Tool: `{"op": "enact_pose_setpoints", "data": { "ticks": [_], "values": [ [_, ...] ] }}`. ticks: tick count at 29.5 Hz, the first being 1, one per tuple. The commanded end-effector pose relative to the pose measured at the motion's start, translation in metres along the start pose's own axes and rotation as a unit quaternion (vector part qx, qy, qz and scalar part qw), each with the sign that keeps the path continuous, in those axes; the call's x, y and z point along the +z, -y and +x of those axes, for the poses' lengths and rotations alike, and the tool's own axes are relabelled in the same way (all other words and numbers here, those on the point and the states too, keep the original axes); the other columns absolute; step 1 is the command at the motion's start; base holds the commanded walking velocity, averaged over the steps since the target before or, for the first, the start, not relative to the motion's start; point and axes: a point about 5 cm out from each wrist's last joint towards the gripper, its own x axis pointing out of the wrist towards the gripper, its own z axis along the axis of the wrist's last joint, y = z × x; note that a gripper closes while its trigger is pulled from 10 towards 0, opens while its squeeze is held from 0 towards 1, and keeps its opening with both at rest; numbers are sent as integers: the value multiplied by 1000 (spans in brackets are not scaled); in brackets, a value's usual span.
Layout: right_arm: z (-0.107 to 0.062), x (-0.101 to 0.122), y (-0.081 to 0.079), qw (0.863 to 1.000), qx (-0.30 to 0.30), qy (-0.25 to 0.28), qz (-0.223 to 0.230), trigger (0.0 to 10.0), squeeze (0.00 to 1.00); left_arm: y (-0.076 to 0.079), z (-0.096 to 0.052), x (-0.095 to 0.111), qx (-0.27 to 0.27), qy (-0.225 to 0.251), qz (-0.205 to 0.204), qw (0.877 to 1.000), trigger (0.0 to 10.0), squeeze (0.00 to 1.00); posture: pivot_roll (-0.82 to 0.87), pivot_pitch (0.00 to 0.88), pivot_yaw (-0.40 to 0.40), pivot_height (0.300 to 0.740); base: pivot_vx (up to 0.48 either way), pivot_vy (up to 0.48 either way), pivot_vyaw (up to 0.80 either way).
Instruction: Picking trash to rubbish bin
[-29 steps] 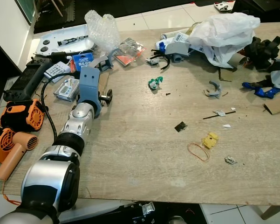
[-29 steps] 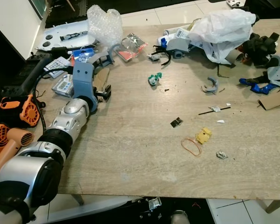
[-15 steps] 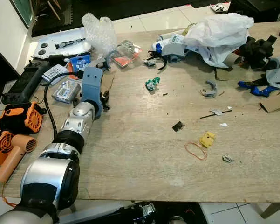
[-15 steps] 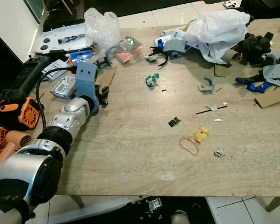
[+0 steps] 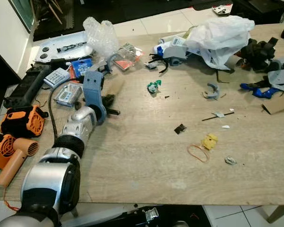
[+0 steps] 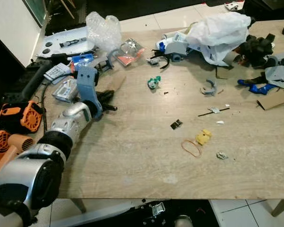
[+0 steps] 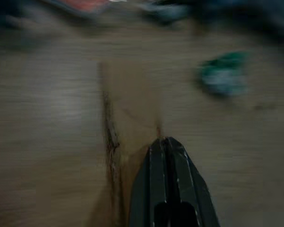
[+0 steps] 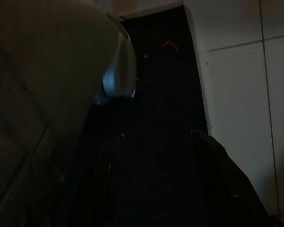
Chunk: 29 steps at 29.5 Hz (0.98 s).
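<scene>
Flat brown cardboard scrap now is held in the left gripper, whose fingers have closed together, grasp already made.

Left arm — rounded silver shells, black ribbed band at mid-forearm, black collar below the large grey-silver upper joint. Wrist housing — matte blue-grey, angular. Left gripper: two long black fingers, tapered tips.

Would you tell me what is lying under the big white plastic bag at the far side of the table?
Poking out from under the white plastic bag are a grey and blue gadget with black straps and a white labelled tube. Whatever lies deeper beneath is hidden by the bag.
</scene>
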Motion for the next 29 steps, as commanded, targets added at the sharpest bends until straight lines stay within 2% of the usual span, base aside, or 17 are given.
{"op": "enact_pose_setpoints", "data": {
  "ticks": [1, 4, 7, 10, 11, 13, 16, 17, 18, 19, 20, 21, 22, 24, 29],
  "values": [
    [-4, -16, -2, 999, -1, -33, 7, 10000, 0, 4, -4, -8, -58, 10, -48, 997, 0, 0, -342, 324, 153, 740, 0, 0, 0],
    [-1, -11, -2, 999, 0, -36, 5, 10000, 0, 11, -10, 2, -148, 59, -96, 983, 0, 0, -327, 293, 146, 740, 0, 0, 0],
    [0, -9, -3, 999, 1, -37, 3, 10000, 0, 13, -13, 5, -171, 72, -103, 977, 0, 0, -315, 278, 142, 740, 0, 0, 0],
    [3, -1, -4, 999, 5, -39, -6, 10000, 0, 16, -25, 13, -229, 115, -115, 960, 0, 0, -287, 239, 131, 740, 0, 0, 0],
    [6, 5, -5, 999, 6, -39, -9, 10000, 0, 17, -32, 17, -254, 146, -129, 947, 0, 0, -279, 222, 125, 740, 0, 0, 0],
    [6, 7, -5, 999, 8, -38, -11, 10000, 0, 18, -36, 18, -264, 155, -130, 943, 0, 0, -276, 219, 124, 740, 0, 0, 0],
    [8, 13, -7, 999, 11, -36, -18, 10000, 0, 18, -38, 11, -245, 146, -107, 952, 0, 0, -263, 199, 111, 740, 0, 0, 0],
    [10, 17, -8, 999, 14, -34, -22, 10000, 0, 14, -35, 0, -195, 125, -91, 968, 1451, 0, -257, 195, 107, 740, 0, 0, 0],
    [10, 17, -8, 999, 14, -34, -22, 10000, 0, 14, -35, 0, -195, 125, -91, 968, 1451, 0, -257, 195, 107, 740, 0, 0, 0],
    [10, 19, -9, 999, 16, -33, -25, 10000, 0, 9, -32, -4, -146, 116, -85, 979, 3765, 235, -246, 191, 102, 740, 0, 0, 0],
    [11, 20, -9, 999, 18, -33, -28, 10000, 0, 5, -30, -7, -106, 111, -76, 985, 7922, 855, -246, 191, 102, 740, 0, 0, 0],
    [11, 21, -10, 999, 20, -33, -31, 10000, 0, 2, -29, -11, -69, 106, -58, 990, 10000, 1000, -246, 191, 102, 740, 0, 0, 0],
    [12, 22, -11, 999, 22, -34, -35, 10000, 0, 5, -28, -16, -49, 92, -26, 994, 10000, 1000, -230, 192, 96, 740, 0, 0, 0],
    [12, 22, -11, 998, 24, -34, -39, 10000, 0, 12, -25, -22, -39, 77, 10, 996, 10000, 1000, -229, 194, 96, 740, 0, 0, 0],
    [11, 20, -11, 998, 23, -36, -37, 10000, 0, 23, -16, -34, -19, 58, 32, 998, 10000, 1000, -239, 210, 105, 740, 0, 0, 0]
  ]
}}
